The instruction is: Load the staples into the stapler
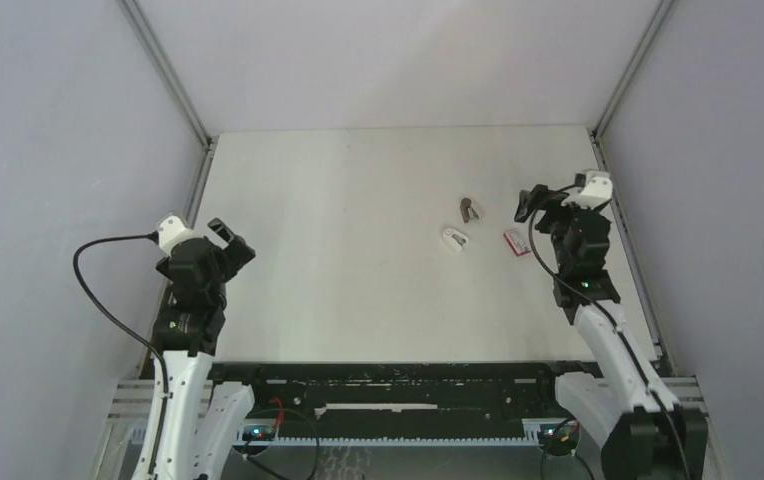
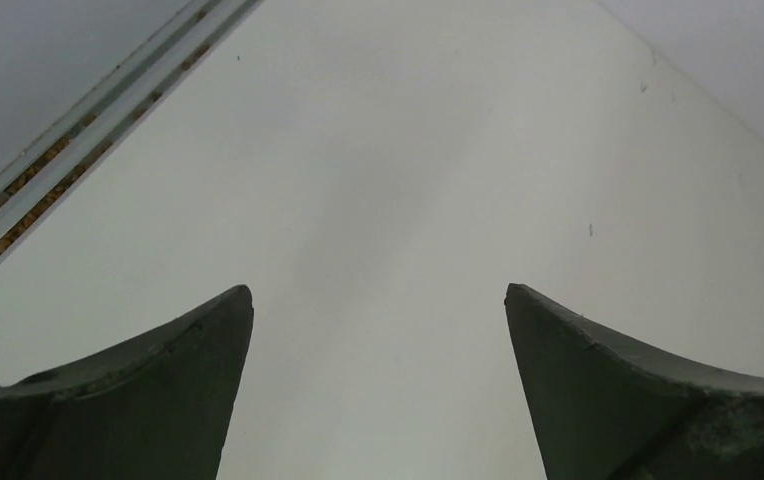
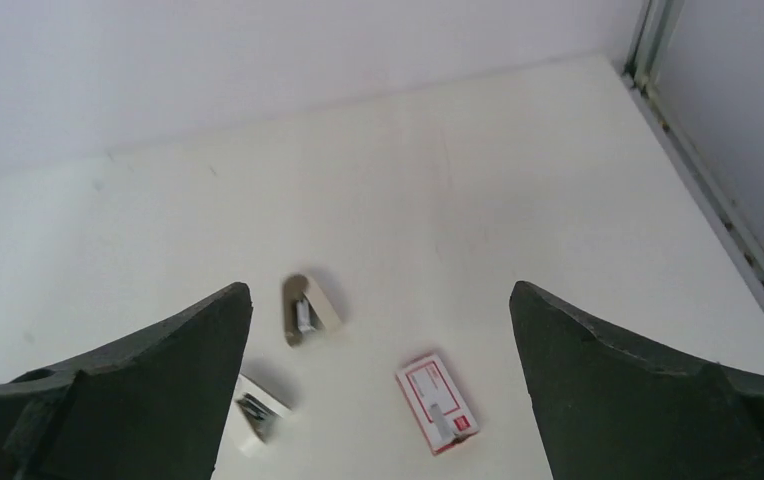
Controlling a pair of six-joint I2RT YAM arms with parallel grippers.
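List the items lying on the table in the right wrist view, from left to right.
stapler → second stapler → red-and-white box

Both hovering — left gripper (image 2: 379,289), right gripper (image 3: 380,286) wide open.

The stapler (image 1: 470,209), tiny and white-shelled, lies with its dark grey metal inside showing. A second small stapler, brown with metal inside, lies near it, at its 1 o'clock.
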